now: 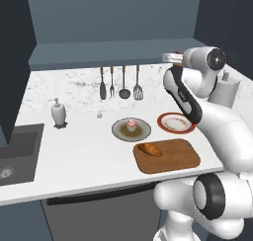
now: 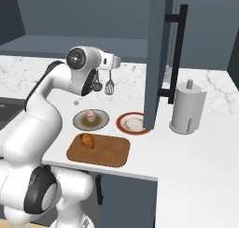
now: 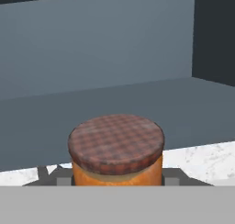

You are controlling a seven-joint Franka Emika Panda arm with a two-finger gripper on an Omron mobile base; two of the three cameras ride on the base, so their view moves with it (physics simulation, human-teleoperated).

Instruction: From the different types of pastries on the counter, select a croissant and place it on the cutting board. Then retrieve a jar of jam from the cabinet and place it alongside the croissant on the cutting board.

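Note:
My gripper (image 3: 117,178) is shut on the jar of jam (image 3: 116,145), an orange jar with a reddish checked lid that sits close up between the dark fingertips (image 3: 63,178). From the base, the gripper (image 1: 173,58) (image 2: 113,61) is raised high over the back of the counter (image 1: 74,146), beside the open cabinet door (image 2: 158,59). The golden-brown croissant (image 1: 149,149) (image 2: 87,140) lies on the left end of the wooden cutting board (image 1: 175,158) (image 2: 107,153) near the counter's front edge. A pink-frosted cupcake (image 1: 131,125) (image 2: 91,115) stands on a dark plate behind the board.
A red-rimmed plate (image 1: 174,122) (image 2: 132,123) lies right of the cupcake plate. Several utensils (image 1: 118,84) hang on the back wall. A soap dispenser (image 1: 58,112) and a dark sink (image 1: 15,153) are at the left. A paper-towel roll (image 2: 187,108) stands at the right.

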